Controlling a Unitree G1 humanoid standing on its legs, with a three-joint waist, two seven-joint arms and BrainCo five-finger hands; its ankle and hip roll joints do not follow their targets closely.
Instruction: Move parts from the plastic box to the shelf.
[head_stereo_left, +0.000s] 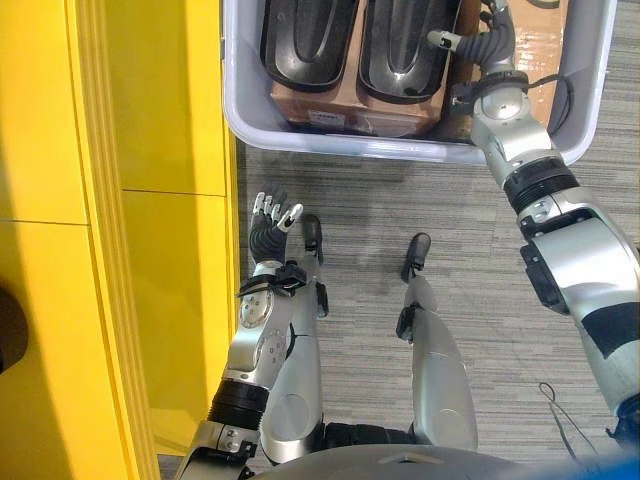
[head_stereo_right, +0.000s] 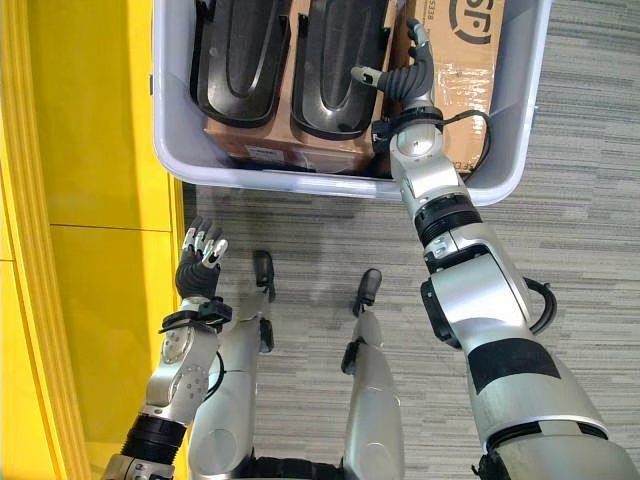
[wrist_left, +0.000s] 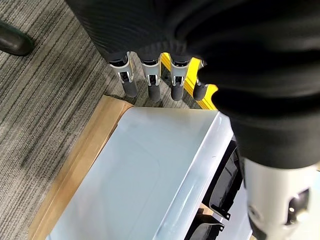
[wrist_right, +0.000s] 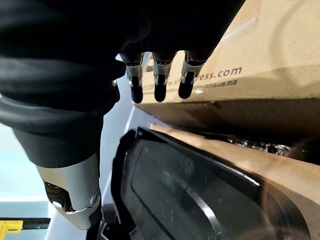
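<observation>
From the head camera I take the pale plastic box (head_stereo_right: 180, 150) on a brown cardboard base as my landmark. Inside it I see two long black moulded parts lying side by side on brown cardboard, the left part (head_stereo_right: 240, 55) and the right part (head_stereo_right: 340, 65), each with its long axis running from the box's near wall towards its far side, rounded ends pointing back at me. Just right of them, still inside the box, sits a cardboard carton (head_stereo_right: 470, 60). My right hand (head_stereo_right: 408, 70) reaches over the near wall into the box and hangs in the gap between the right part and the carton; its fingers (wrist_right: 160, 87) are straight and a little apart, the thumb out to the side, with nothing held, and in the right wrist view the fingertips hang in front of the carton's face with the black part's rim just beside the hand. My left hand (head_stereo_right: 198, 262) is outside the box, on its near side above the carpet, next to the yellow shelf (head_stereo_right: 90, 200) that runs along the box's left; its fingers (wrist_left: 152, 85) are spread and relaxed, empty.
</observation>
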